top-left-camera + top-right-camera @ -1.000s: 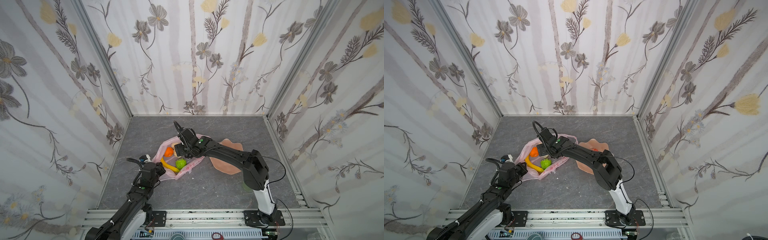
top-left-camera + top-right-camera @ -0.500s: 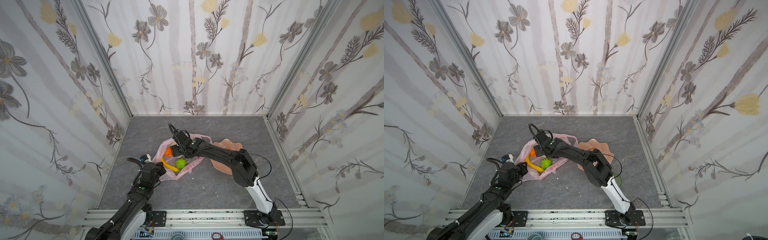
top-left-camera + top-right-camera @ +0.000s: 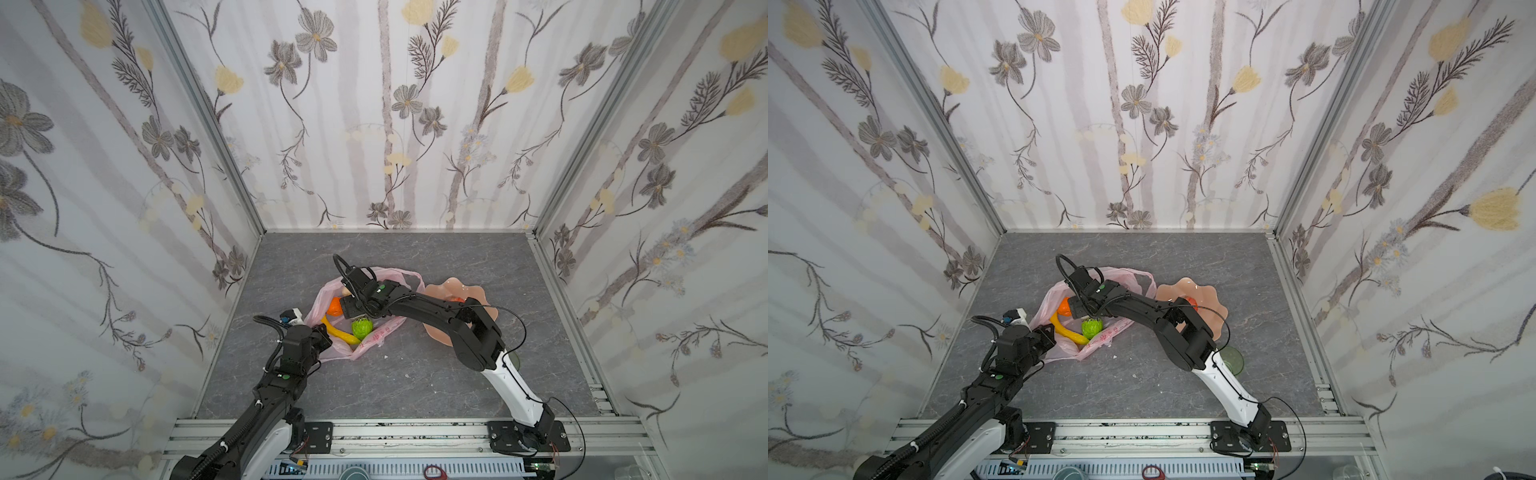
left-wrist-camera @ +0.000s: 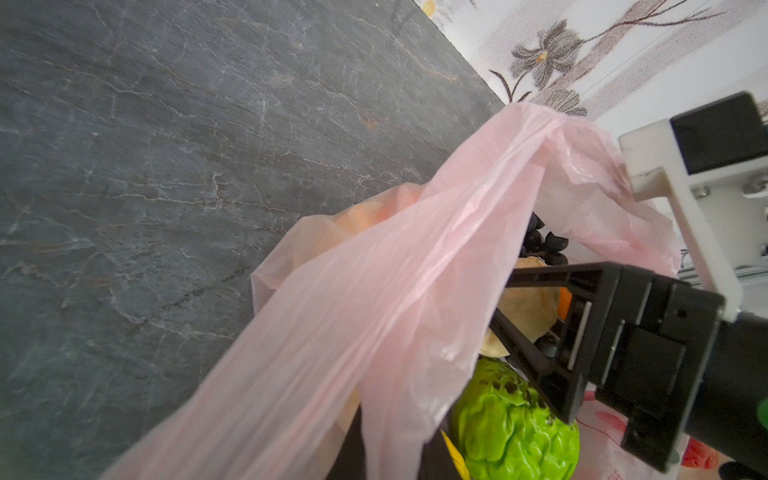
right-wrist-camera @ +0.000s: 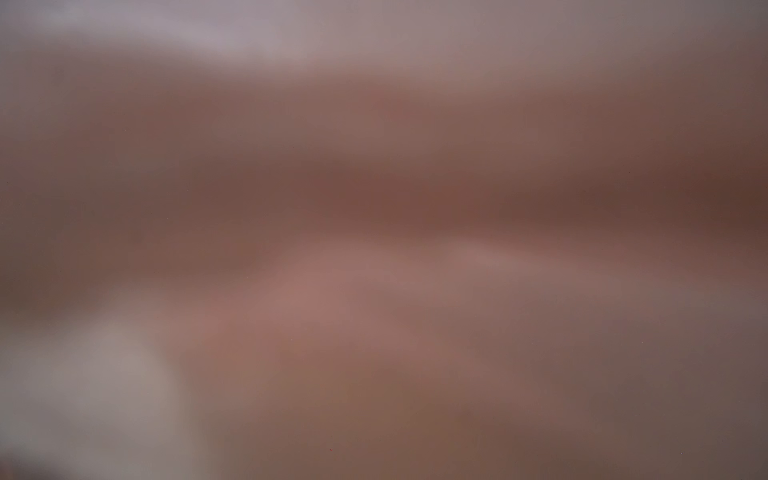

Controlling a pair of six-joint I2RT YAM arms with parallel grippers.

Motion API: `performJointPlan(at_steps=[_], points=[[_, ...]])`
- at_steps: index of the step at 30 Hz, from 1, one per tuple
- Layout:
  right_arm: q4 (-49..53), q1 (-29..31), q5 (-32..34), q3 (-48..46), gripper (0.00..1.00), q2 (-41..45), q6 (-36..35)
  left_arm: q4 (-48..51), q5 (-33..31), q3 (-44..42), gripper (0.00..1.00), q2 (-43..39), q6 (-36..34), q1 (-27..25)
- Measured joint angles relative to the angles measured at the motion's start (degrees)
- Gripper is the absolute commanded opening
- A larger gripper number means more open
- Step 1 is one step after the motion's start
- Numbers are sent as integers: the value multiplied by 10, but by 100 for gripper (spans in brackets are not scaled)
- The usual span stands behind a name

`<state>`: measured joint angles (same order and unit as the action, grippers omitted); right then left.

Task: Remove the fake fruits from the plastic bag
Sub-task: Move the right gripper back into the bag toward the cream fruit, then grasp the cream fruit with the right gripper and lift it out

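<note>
Both top views: shows plastic bag [image 3: 376,338] lying open on grey table [image 3: 415,386], just left of peach plate [image 3: 440,336]. Holds orange [image 3: 333,306], banana [image 3: 338,332] and green bumpy fruit [image 3: 360,327] inside. Puts left gripper [image 3: 322,333] at bag's near-left rim, jaws pressed together, apparently pinching the film. Puts right gripper [image 3: 351,308] across the middle, down in the bag mouth; jaws hidden under the wrist here.

Left wrist: looks under lifted pink film, taut toward the lens, which fits a rim pinch. Shows right fingers [image 4: 561,277] spread, straddling beige lumpy piece [image 4: 528,307], with grape bunch [image 4: 544,243] just behind. Contact unclear.

Right wrist: only pinkish-brown blur, unreadable.

Step, judged: reaching in for one of the fake fruits, most not yet out. Next, judged: needs closing on the beige piece, then lifting clear of the film toward the plate, with the rim pinch kept.
</note>
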<state>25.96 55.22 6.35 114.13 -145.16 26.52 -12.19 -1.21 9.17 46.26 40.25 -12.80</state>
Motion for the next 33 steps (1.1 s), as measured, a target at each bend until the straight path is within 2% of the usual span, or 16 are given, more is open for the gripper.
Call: performJointPlan(at_steps=[14,33], points=[[2,0,-4,11,62,-7,9,0,4,0,15,-1,0,0],[30,9,1,11,59,32,8,0,4,0,15,-1,0,0]])
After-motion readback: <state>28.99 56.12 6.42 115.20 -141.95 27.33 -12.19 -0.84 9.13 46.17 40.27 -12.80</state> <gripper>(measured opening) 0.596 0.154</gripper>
